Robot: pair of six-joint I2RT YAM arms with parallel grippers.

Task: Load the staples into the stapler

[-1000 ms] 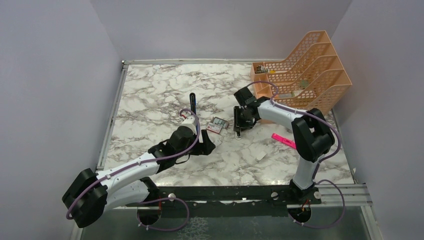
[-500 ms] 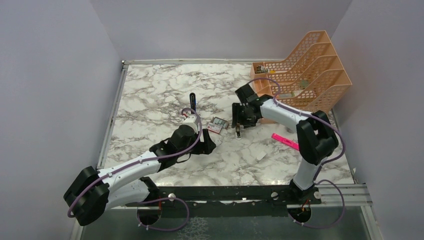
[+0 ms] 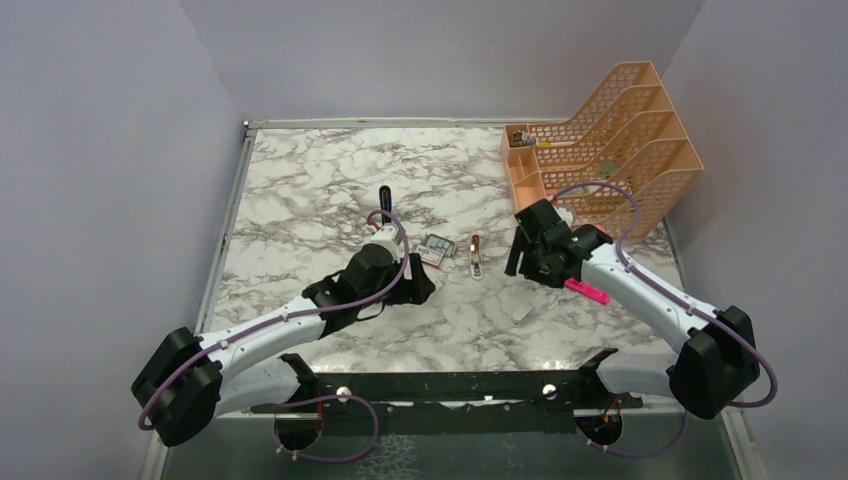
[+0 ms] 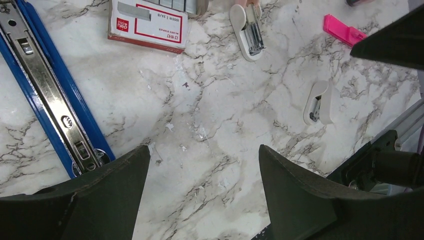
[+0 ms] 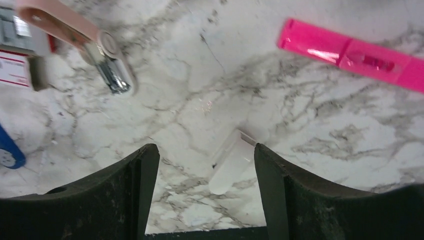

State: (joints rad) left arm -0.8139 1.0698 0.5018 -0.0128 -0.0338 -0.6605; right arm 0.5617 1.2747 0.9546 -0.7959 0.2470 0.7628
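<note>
The stapler [image 4: 47, 90] lies opened, its blue body and silvery channel running along the left of the left wrist view; in the top view its black arm [image 3: 385, 203] points away past my left wrist. The staples [image 4: 147, 20] are a red-and-white box with grey strips, also seen in the top view [image 3: 433, 250] just right of the stapler. My left gripper [image 4: 203, 150] hangs open over bare marble beside the stapler's near end, holding nothing. My right gripper [image 5: 205, 147] is open too, above a small white piece [image 5: 232, 162], and sits right of the box in the top view [image 3: 517, 258].
A small pink-and-white mini stapler [image 3: 476, 256] lies between the staples box and my right gripper. A bright pink highlighter [image 3: 587, 291] lies by the right forearm. An orange tiered paper tray [image 3: 610, 140] fills the back right corner. The small white piece [image 3: 520, 313] rests nearer the front.
My right gripper opened and let go of the small pink-and-white mini stapler, which now lies on the marble. The right arm pulled back to the right and nearer. The left arm barely moved.
</note>
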